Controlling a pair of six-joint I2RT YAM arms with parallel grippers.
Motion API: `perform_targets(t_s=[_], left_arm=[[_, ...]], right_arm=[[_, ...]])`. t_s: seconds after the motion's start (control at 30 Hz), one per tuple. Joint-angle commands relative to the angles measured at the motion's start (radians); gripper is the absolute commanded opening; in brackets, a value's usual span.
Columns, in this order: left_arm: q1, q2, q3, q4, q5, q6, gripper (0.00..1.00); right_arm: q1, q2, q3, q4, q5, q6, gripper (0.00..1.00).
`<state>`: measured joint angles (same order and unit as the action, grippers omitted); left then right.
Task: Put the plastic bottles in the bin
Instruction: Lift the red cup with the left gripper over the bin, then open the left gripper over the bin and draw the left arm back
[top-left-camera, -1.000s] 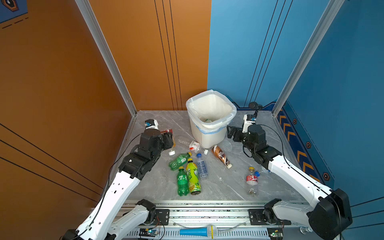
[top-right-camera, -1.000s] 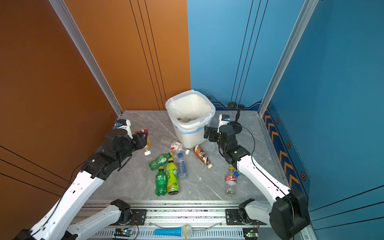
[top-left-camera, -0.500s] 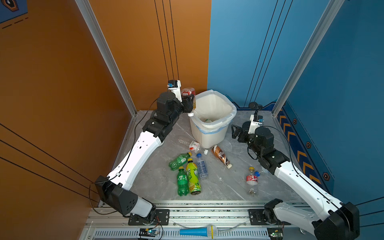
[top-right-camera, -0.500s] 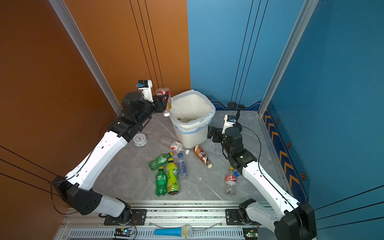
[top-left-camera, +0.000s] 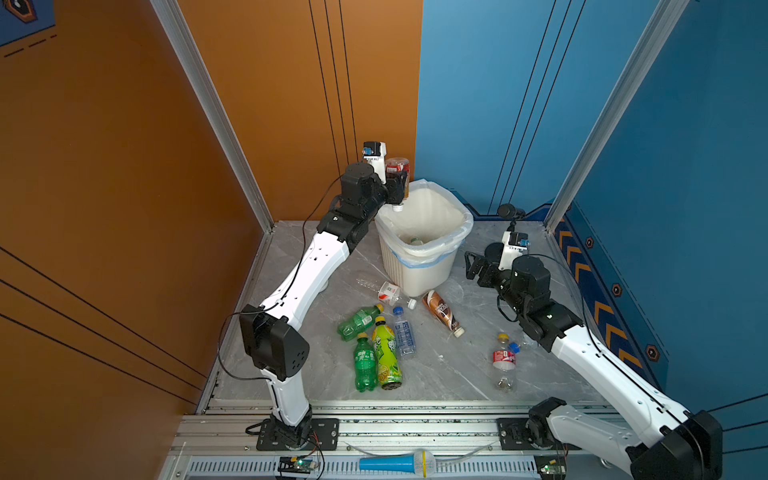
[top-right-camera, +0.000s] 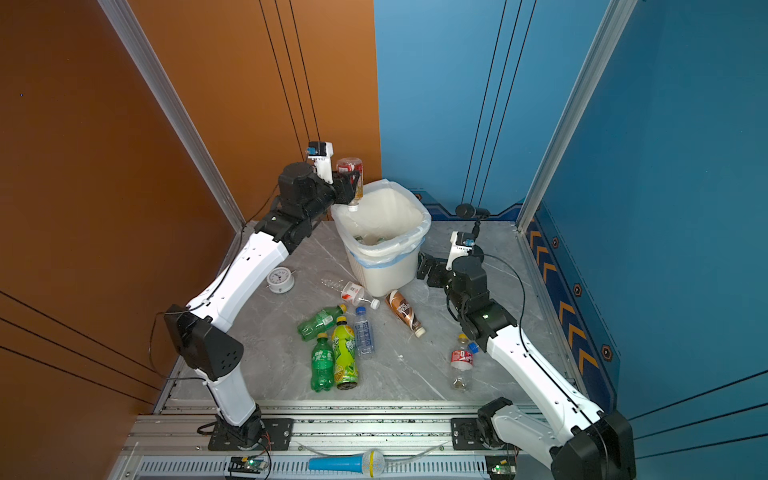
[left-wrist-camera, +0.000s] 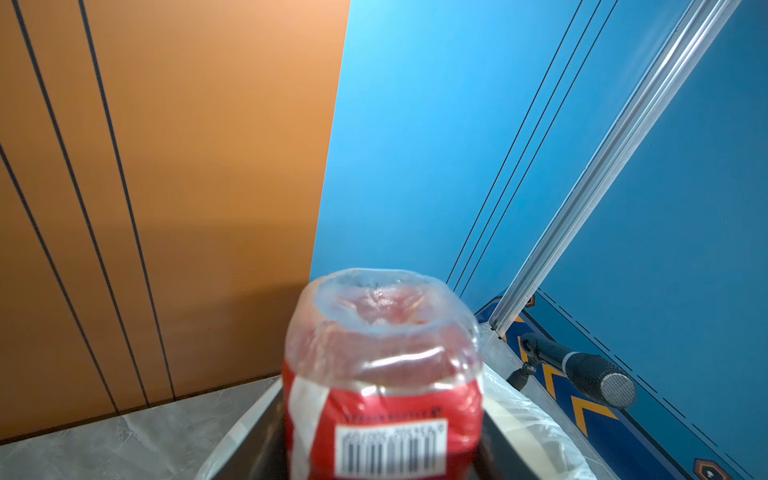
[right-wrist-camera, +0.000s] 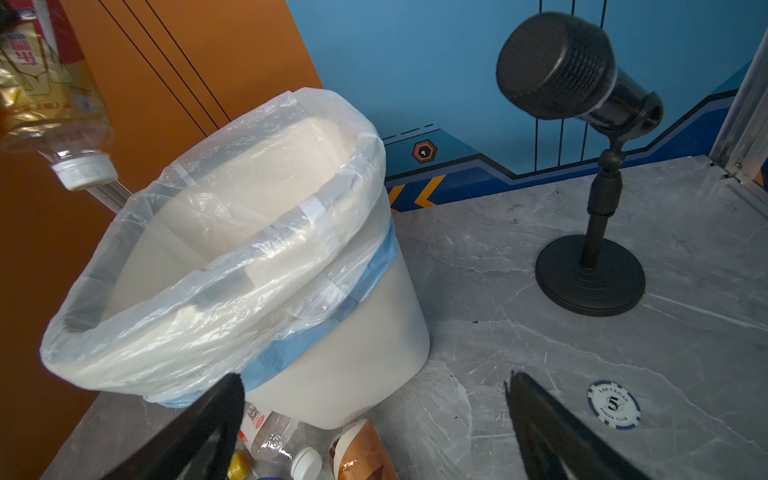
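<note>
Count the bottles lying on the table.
7: clear bottle beside the bin; brown bottle next to it; two green bottles, yellow-green bottle, blue-capped bottle centrally; red-labelled bottle by the right arm, which may hide another.

Top pair looks down; wrist views closely share the bin (right-wrist-camera: 365, 365).

We see clear, glossy plastic bottles (top-left-camera: 385, 353) on a smooth grey marble-look tabletop (top-left-camera: 449, 374), a matt white plastic bin (right-wrist-camera: 353, 365) lined with a crinkled, shiny translucent film bag (right-wrist-camera: 249, 266) — and a matt black mesh-headed microphone (right-wrist-camera: 552, 62).
</note>
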<state>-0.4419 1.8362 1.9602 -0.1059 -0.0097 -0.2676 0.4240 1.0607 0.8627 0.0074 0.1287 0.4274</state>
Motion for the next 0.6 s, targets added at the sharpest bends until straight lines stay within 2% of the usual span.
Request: perform_targets(t_s=[0.0, 0.1, 0.13, 0.17, 0.23, 0.27, 0.43, 0.57], left_arm=[[0.020, 0.024, 0.058, -0.023, 0.016, 0.011, 0.52], [0.030, 0.043, 0.068, -0.033, 0.024, -0.004, 0.53], [0.032, 0.046, 0.068, -0.036, 0.026, -0.005, 0.57], [0.034, 0.049, 0.069, -0.040, 0.032, -0.007, 0.65], [0.037, 0.048, 0.070, -0.051, 0.034, -0.010, 0.95], [0.038, 0.044, 0.068, -0.057, 0.035, -0.011, 0.98], [0.045, -0.033, -0.001, -0.042, 0.035, -0.025, 0.98], [0.061, -0.178, -0.169, 0.022, 0.016, -0.054, 0.98]], right_arm=[[-0.010, -0.024, -0.021, -0.023, 0.019, 0.010, 1.00], [-0.013, -0.025, -0.018, -0.029, 0.016, 0.010, 1.00], [-0.013, -0.025, -0.016, -0.031, 0.017, 0.010, 1.00], [-0.014, -0.025, -0.016, -0.031, 0.017, 0.010, 1.00], [-0.016, -0.023, -0.015, -0.029, 0.015, 0.011, 1.00], [-0.016, -0.021, -0.013, -0.029, 0.011, 0.010, 1.00], [-0.016, -0.012, -0.001, -0.037, 0.001, 0.014, 1.00], [-0.016, 0.005, -0.001, -0.027, -0.011, 0.022, 1.00]])
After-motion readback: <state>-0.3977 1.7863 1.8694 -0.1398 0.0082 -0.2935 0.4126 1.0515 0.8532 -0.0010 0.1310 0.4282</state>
